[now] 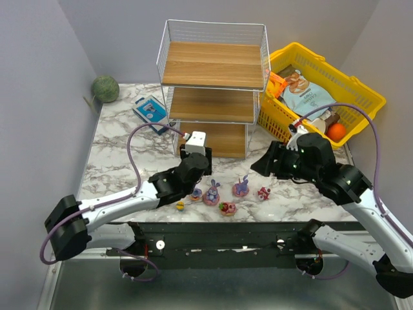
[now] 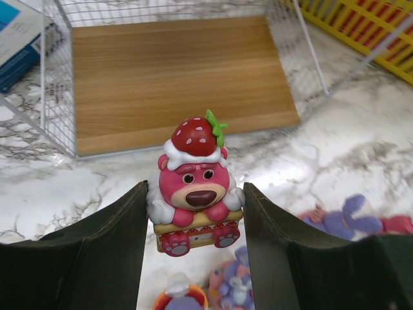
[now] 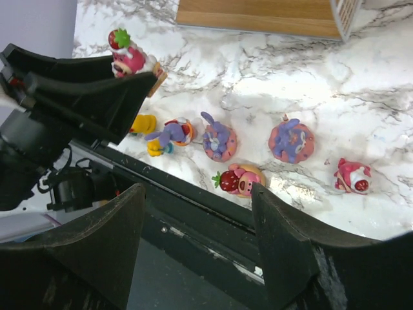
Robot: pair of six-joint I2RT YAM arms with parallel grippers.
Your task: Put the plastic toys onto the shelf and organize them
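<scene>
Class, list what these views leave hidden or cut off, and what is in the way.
Top view: pink bear toy, hidden beneath the left gripper.
Left wrist: purple toy, cut by the bottom edge.
Right wrist: shelf, only a strip at the top edge.

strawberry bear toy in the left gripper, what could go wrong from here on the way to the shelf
The strawberry bear toy is pinched at the sides of its body by the left gripper, so it may tilt or topple when released on the shelf. The fingers could catch the wire side. The loose toys lie right below that arm; a low move might knock them.
</scene>
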